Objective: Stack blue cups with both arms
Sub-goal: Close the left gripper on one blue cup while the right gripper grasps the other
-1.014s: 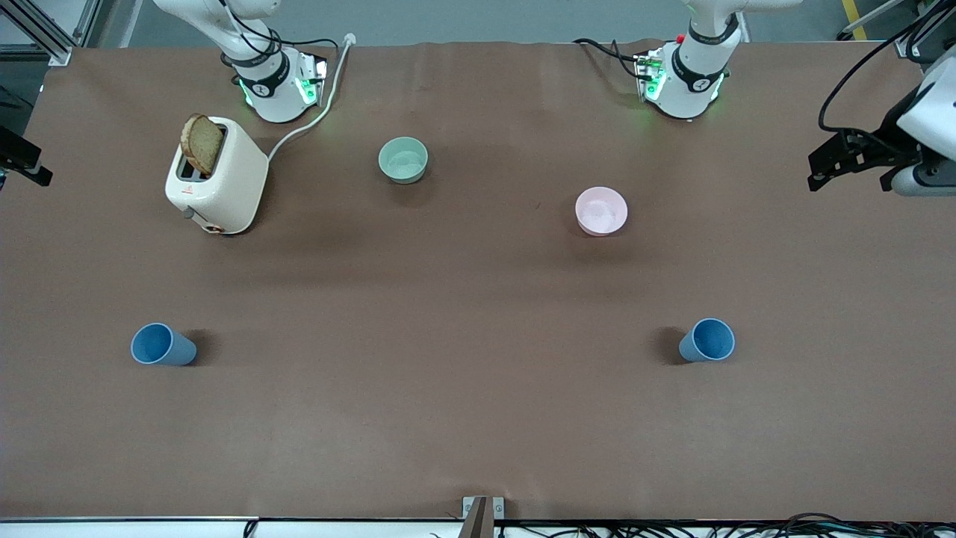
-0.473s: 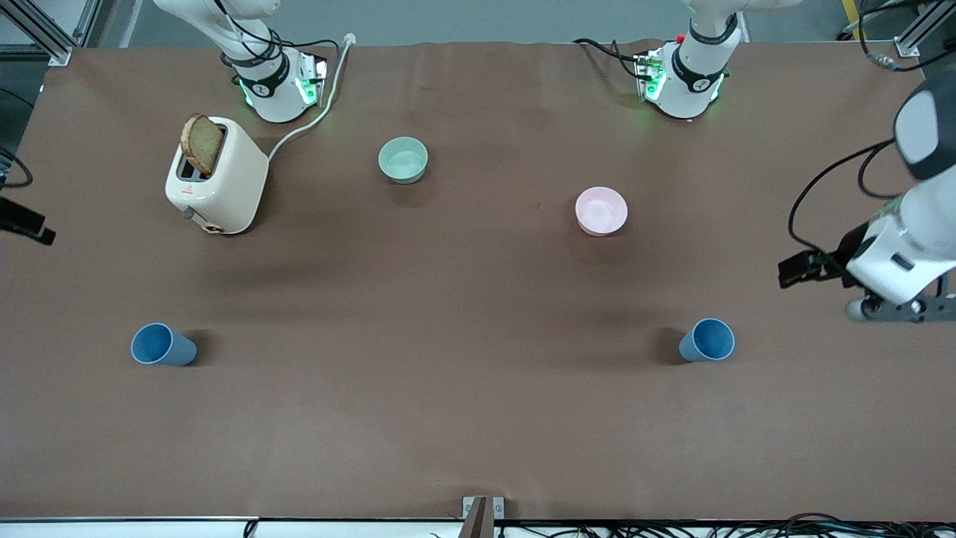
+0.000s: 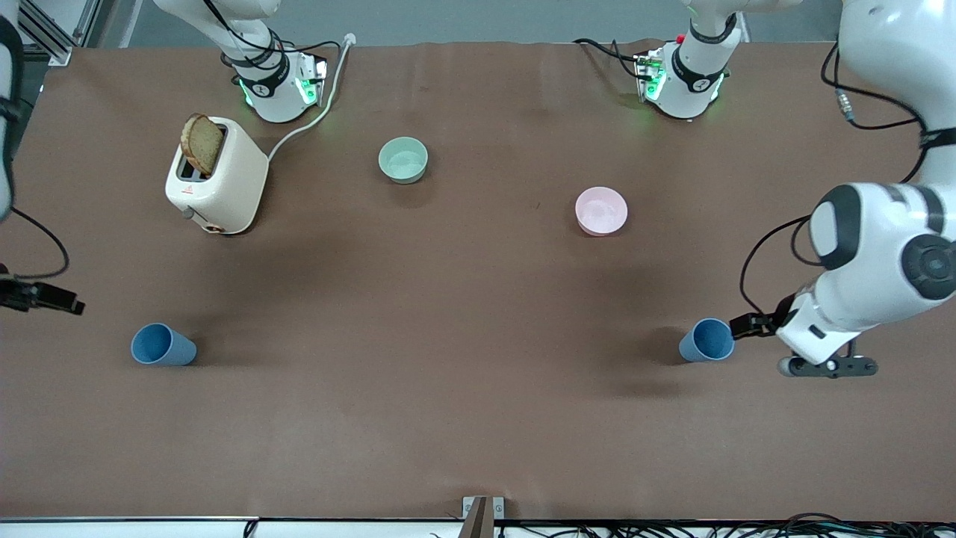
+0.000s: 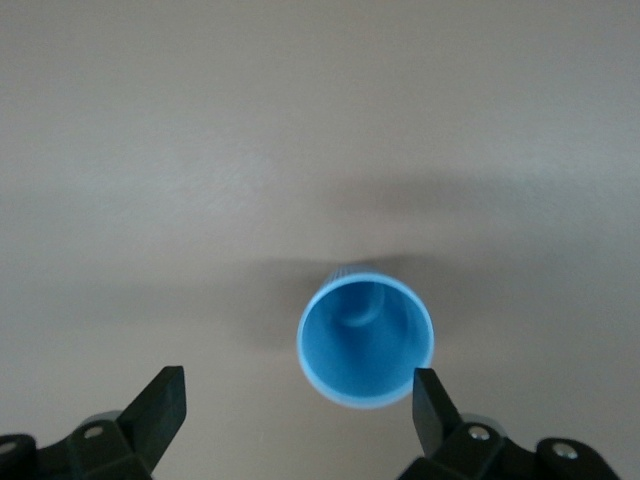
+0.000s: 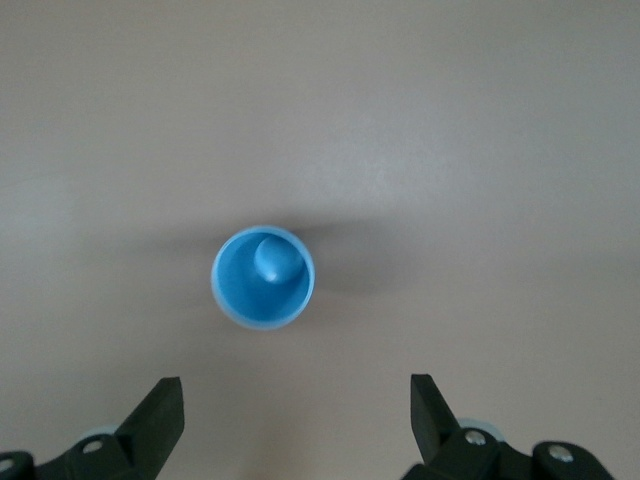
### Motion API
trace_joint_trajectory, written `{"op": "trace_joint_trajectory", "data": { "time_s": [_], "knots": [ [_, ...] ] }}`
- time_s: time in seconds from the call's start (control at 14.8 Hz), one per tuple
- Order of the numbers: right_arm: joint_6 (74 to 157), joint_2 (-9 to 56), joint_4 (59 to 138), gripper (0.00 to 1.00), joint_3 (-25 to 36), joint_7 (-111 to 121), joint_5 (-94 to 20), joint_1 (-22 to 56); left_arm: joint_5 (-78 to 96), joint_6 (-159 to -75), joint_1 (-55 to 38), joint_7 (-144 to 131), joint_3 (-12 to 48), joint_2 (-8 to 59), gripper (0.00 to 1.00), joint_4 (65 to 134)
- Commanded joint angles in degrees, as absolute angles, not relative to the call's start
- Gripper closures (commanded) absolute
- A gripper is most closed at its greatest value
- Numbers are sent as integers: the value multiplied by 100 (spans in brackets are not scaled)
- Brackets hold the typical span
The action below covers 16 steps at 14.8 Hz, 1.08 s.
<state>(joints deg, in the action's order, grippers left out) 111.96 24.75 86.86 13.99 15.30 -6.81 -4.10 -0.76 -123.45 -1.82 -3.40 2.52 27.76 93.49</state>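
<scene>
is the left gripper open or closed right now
Open. In the left wrist view the left gripper has its fingers spread wide, one blue cup close ahead, nothing between them.

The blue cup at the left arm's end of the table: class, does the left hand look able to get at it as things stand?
Probably yes. The left hand is open and hangs right by the blue cup, which stands upright with bare table all round. Nothing blocks the approach.

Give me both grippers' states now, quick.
Left gripper: open, empty, above the blue cup at its end of the table.
Right gripper: open, empty, above the other blue cup.
</scene>
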Motion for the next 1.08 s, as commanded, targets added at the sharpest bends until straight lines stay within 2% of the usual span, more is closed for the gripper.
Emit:
{"op": "trace_joint_trajectory", "data": {
  "time_s": [0.0, 0.14, 0.2, 0.41, 0.54, 0.61, 0.68, 0.74, 0.81, 0.88, 1.01],
  "knots": [
    [11311, 2811, 8596, 0, 1397, 1696, -774, -422, -35, -12822, -220, -334, 246, 2917, 4, 9536],
    [11547, 3189, 8587, 0, 1389, 1705, -800, -465, -44, -13103, -211, -334, 246, 3102, 11, 9597],
    [11723, 3364, 8587, 0, 1389, 1722, -869, -475, -44, -13183, -202, -343, 246, 3163, 19, 9659],
    [11874, 3752, 8587, 1, 1397, 2274, -1509, -501, -44, -13219, -158, -334, 246, 3234, 55, 9790],
    [11953, 3840, 8587, 8, 1397, 2408, -1705, -475, -35, -13219, -158, -343, 255, 3234, 80, 9852],
    [12031, 3858, 8587, 17, 1397, 2417, -1714, -483, -35, -13219, -150, -343, 246, 3243, 91, 9861],
    [12058, 3858, 8596, 35, 1397, 2417, -1723, -483, -35, -13219, -158, -360, 255, 3252, 99, 9870],
    [12059, 3858, 8604, 59, 1397, 2417, -1731, -492, -26, -13219, -158, -421, 255, 3208, 100, 9905],
    [12067, 3858, 8604, 79, 1397, 2417, -1740, -492, -35, -13175, -176, -518, 264, 3165, 100, 9888],
    [12041, 3858, 8604, 88, 1397, 2408, -1740, -483, 0, -13140, -211, -719, 272, 3086, 100, 9844],
    [12041, 3850, 8639, 94, 1397, 2417, -1740, -483, 9, -12861, -438, -1114, 368, 2788, 100, 9826]
  ]
}}
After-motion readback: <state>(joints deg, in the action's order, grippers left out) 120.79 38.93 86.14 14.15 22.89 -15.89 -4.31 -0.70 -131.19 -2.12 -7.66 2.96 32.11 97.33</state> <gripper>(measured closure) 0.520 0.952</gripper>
